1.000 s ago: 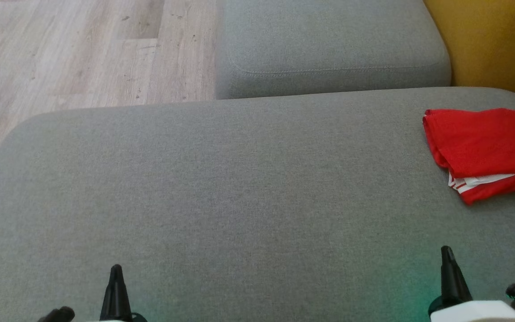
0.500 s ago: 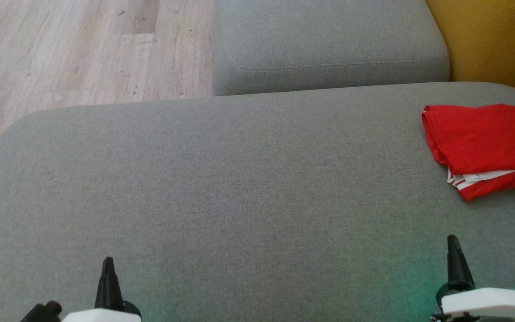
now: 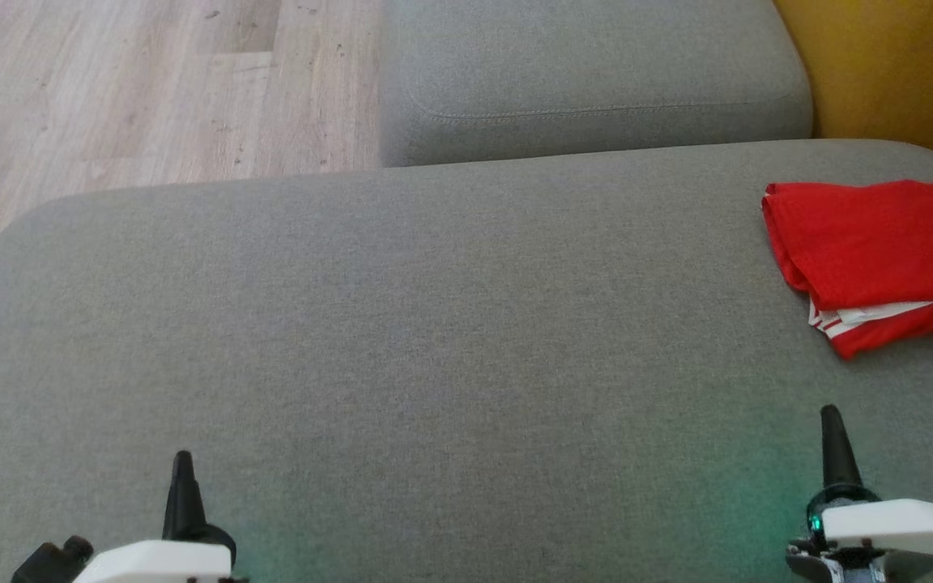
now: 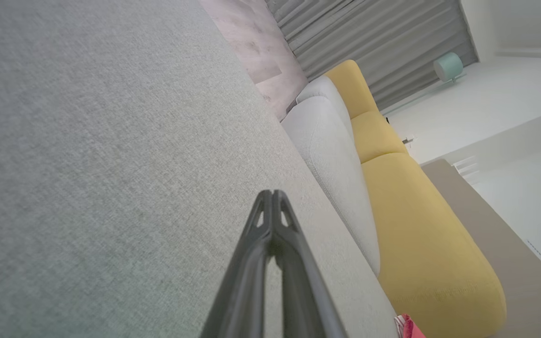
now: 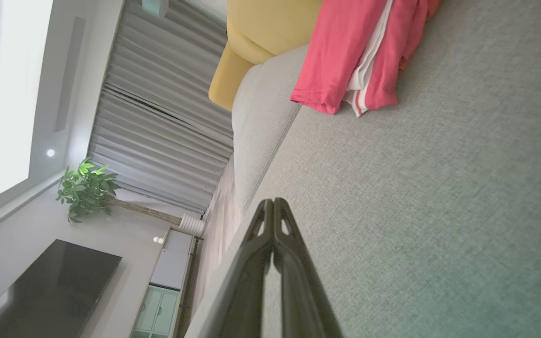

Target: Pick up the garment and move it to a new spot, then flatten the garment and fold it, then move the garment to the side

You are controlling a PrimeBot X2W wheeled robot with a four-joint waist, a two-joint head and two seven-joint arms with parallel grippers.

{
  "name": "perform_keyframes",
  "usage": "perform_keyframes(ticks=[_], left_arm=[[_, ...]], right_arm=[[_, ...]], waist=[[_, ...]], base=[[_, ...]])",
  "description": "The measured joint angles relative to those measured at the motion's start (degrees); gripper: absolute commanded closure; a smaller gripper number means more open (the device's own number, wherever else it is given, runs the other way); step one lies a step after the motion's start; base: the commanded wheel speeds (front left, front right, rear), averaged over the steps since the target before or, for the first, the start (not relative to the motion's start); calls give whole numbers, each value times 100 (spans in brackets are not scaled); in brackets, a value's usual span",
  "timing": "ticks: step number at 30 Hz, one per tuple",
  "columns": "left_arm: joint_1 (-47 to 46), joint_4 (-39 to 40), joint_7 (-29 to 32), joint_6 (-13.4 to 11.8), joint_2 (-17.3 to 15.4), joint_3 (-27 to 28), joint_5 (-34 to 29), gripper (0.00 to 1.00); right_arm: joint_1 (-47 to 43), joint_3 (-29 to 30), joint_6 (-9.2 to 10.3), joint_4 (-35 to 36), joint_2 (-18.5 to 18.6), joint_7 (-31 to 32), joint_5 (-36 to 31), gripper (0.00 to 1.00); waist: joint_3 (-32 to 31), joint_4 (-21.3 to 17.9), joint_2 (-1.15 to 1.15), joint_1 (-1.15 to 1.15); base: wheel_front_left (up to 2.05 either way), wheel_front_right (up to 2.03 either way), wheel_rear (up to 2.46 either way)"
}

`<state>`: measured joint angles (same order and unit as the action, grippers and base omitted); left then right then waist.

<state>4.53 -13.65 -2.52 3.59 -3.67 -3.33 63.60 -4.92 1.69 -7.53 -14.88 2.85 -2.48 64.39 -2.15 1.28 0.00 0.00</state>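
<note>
As garment point(image 3: 879, 243) lies folded at 3 o'clock on sofa cushion point(image 3: 434, 324), well apart from arms, judge placement done. Tips pressed together, nothing held: left gripper point(image 3: 183, 478), right gripper point(image 3: 835, 437). Park your arms without brushing stack.

seat: grey sofa point(image 3: 434, 324) | floor: pale wood planks point(image 3: 110, 97) | beside: yellow sofa point(image 4: 421, 225) | window: grey curtains point(image 5: 158, 131)
</note>
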Motion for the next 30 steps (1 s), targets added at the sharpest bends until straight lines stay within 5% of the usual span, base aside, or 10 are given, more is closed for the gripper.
perform_keyframes(ticks=[30], left_arm=[[-521,-132,506,232,8,405,2047,100]], right_arm=[[543,276,0,-64,16,505,1993,100]], waist=[[164,-90,0,0]], base=[[0,0,0]])
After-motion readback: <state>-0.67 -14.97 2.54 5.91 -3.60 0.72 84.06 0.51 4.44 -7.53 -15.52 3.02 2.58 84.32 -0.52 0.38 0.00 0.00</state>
